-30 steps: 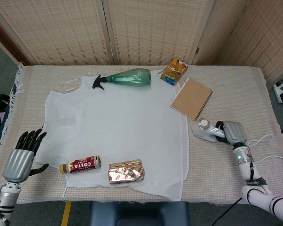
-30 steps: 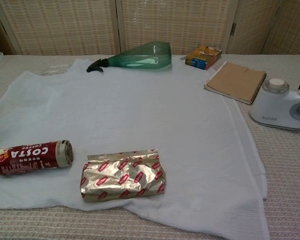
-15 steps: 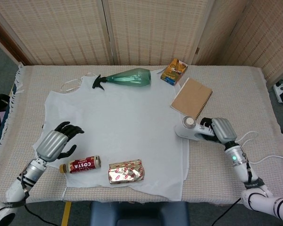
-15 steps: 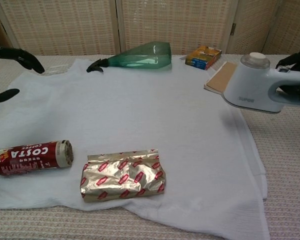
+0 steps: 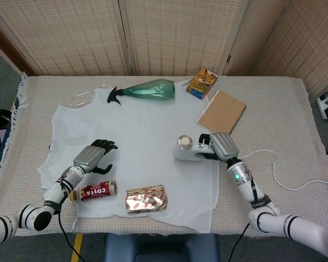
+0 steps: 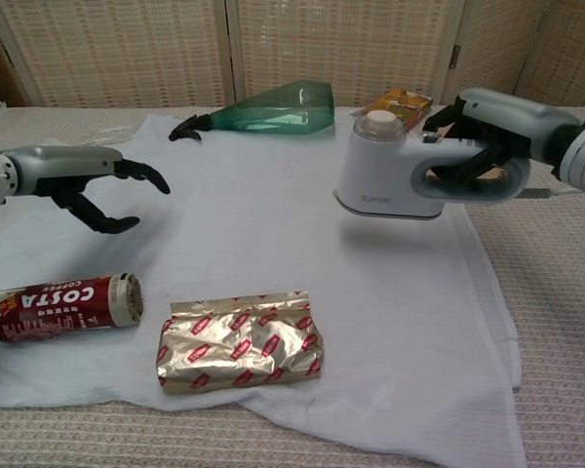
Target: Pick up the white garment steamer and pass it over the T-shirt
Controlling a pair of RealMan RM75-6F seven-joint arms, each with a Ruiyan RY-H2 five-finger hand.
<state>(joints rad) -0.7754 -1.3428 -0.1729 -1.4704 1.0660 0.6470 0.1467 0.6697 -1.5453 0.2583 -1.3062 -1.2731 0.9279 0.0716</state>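
The white garment steamer (image 5: 187, 149) (image 6: 390, 174) hangs just above the right part of the white T-shirt (image 5: 136, 136) (image 6: 253, 234), which lies spread flat on the table. My right hand (image 5: 223, 146) (image 6: 492, 136) grips the steamer by its handle, with the cord trailing off to the right. My left hand (image 5: 93, 156) (image 6: 88, 180) hovers over the shirt's left side, empty, its fingers apart and loosely curved, just beyond the Costa bottle (image 5: 93, 191) (image 6: 58, 305).
On the shirt lie the Costa bottle, a foil packet (image 5: 146, 198) (image 6: 239, 341) and a green spray bottle (image 5: 145, 90) (image 6: 263, 109) at its top edge. A brown notebook (image 5: 222, 113) and an orange carton (image 5: 201, 83) (image 6: 398, 104) sit beyond the steamer.
My right hand has carried the steamer leftwards from the shirt's right edge to over the shirt. My left hand has come in from the table's left edge to above the shirt.
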